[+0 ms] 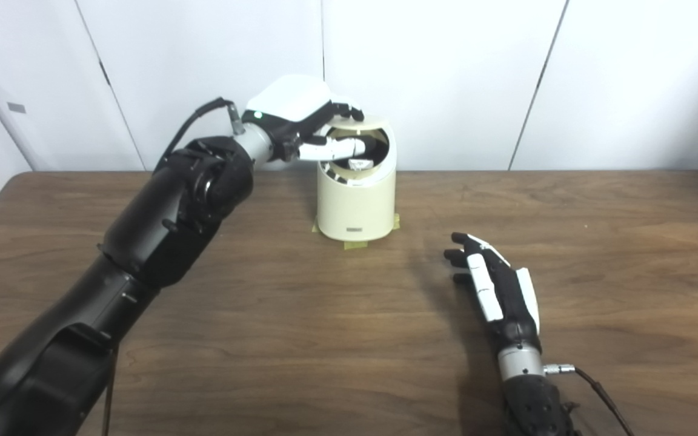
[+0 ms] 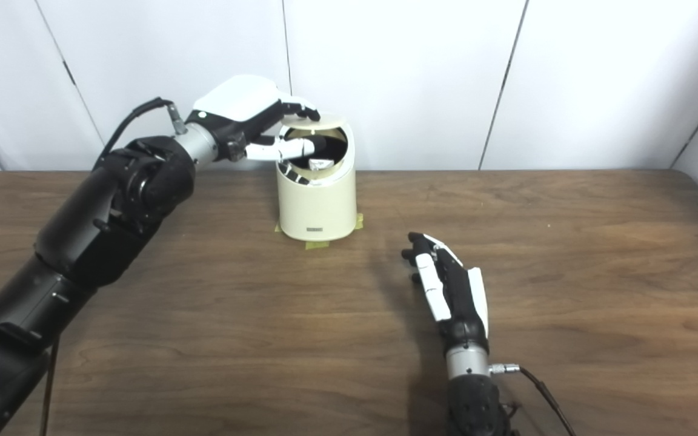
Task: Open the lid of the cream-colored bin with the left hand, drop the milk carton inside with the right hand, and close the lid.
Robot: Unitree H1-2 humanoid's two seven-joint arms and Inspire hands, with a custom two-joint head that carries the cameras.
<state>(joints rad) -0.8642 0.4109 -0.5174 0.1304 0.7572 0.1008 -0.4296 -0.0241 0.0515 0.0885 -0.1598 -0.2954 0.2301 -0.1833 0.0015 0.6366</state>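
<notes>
Now, bin (image 1: 356, 200): upright at table (image 1: 337, 339) rear, taped down so it won't slide.
Lid (image 1: 358, 124): tipped up, mouth open.
Left hand (image 1: 300, 118): part open at the lid, not pinching it.
Carton (image 1: 360, 163): a white shape inside, likely dropped already.
Right hand (image 1: 497, 287): empty, fingers loosely spread, well clear.

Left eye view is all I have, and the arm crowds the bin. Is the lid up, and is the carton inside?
Observer: In the right eye view the lid is raised. The left hand is at it, part open, with its fingers on top and its thumb in the opening.
Operator: And the carton?
Observer: A white item lies inside the cream bin, too small to identify.
Operator: Right hand?
Observer: The right hand is open and empty, low over the table, apart from the bin.
</notes>
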